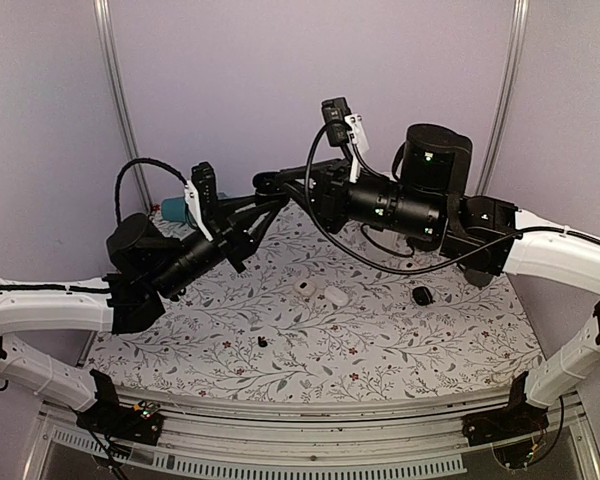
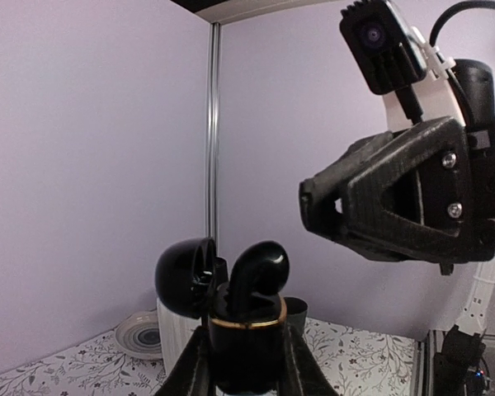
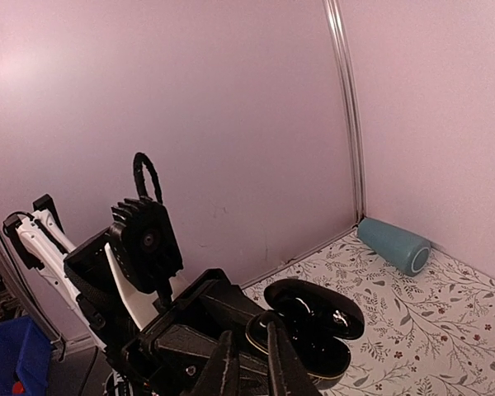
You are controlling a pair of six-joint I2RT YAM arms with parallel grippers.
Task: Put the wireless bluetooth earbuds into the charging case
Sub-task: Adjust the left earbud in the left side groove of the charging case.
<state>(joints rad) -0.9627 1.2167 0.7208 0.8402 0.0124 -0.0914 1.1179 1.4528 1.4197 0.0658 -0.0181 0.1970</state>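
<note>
The left pincer [image 2: 247,378] is clamped on the body of the charging case [image 2: 244,346] and holds it above the table [image 1: 380,350], lid flipped open. 1 earbud [image 2: 258,276] stands up out of the case. The right pincer [image 3: 247,363] is pinched together, its tips just at the open case; I cannot tell whether they touch it. Another tiny black bud [image 1: 263,341] lies on the table, with 2 white oval cases [image 1: 305,287] and a black lump [image 1: 421,295] farther right.

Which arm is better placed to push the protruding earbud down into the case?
Probably right: the right gripper, jaws shut, is close to the charging case; the left gripper is busy holding it, earbud protruding.
</note>
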